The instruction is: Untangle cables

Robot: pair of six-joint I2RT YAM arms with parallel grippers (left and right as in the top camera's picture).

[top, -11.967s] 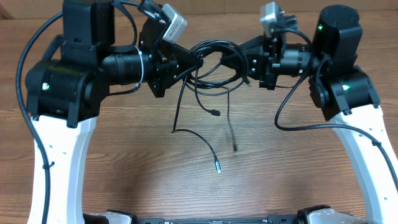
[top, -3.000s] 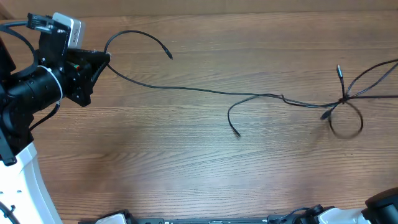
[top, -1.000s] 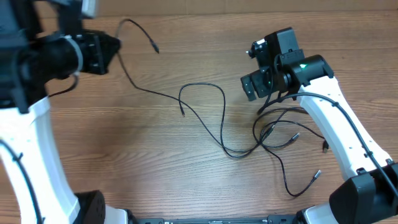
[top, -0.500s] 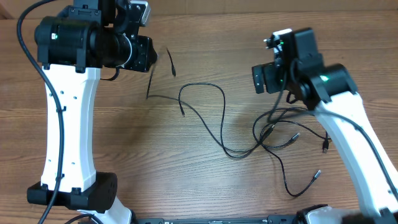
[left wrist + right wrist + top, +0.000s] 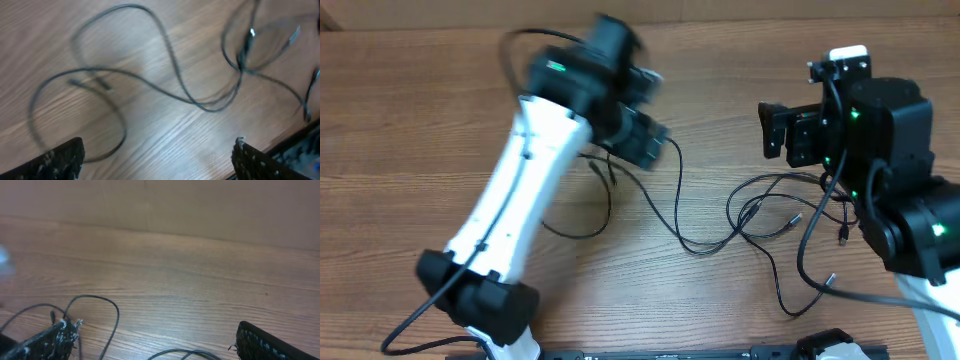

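Observation:
Several thin black cables lie on the wooden table. A knotted cluster sits at centre right, and one long strand runs left from it, curling under my left arm. My left gripper, blurred by motion, hovers over that strand's left part. In the left wrist view the left gripper is open with a curve of cable on the wood between its fingers, and the strand and the knot lie ahead of it. My right gripper is above the cluster and open. In the right wrist view a cable loop lies near the right gripper.
Loose plug ends trail toward the table's front right. The right arm's own thicker wiring hangs over the cluster. The left arm's white link crosses the table's left half diagonally. A wall rises behind the far table edge.
My left gripper has opened and let go of the cable end, which now lies on the table. The left arm swung right toward the centre. The right arm shifted right.

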